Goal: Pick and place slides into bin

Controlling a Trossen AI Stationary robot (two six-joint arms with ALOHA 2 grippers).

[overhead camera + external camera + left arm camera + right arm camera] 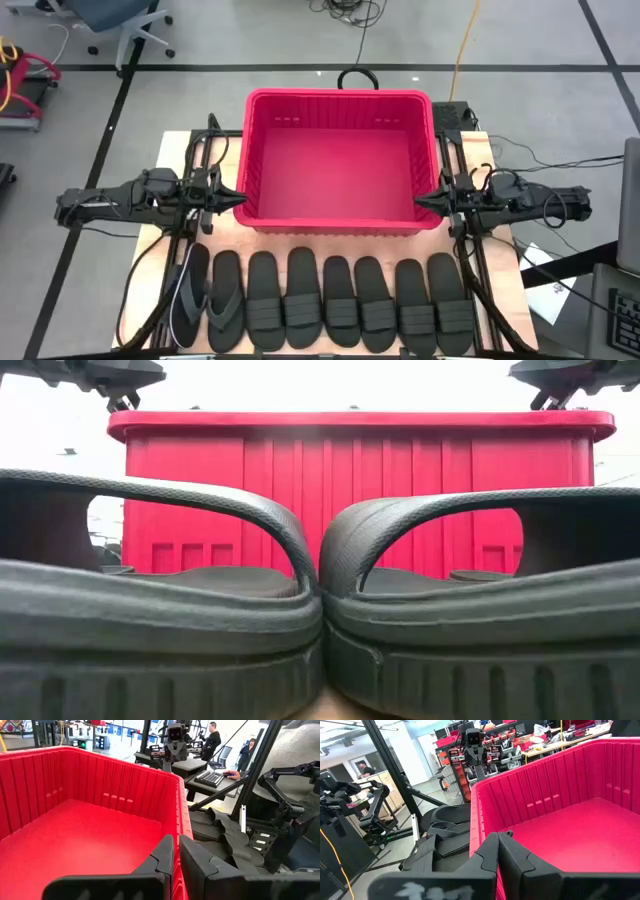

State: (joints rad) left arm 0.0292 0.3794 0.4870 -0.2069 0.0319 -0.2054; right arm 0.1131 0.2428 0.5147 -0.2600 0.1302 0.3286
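- Two slides (160, 610) (480, 610) fill the low view, side by side and touching, with the red bin (360, 490) standing behind them.
- From above, eight black slides lie in one row (320, 300) along the table's near edge, in front of the bin (340, 225); the two at the left end (190, 295) (222, 300) are thong-strapped, the other six wide-strapped.
- Nothing lies on the bin's red floor.
- Left gripper (236, 198) is closed on nothing, its tips at the bin's left rim.
- Right gripper (418, 201) is closed too, holding nothing, at the right rim.
- People stand in the room beyond the table.
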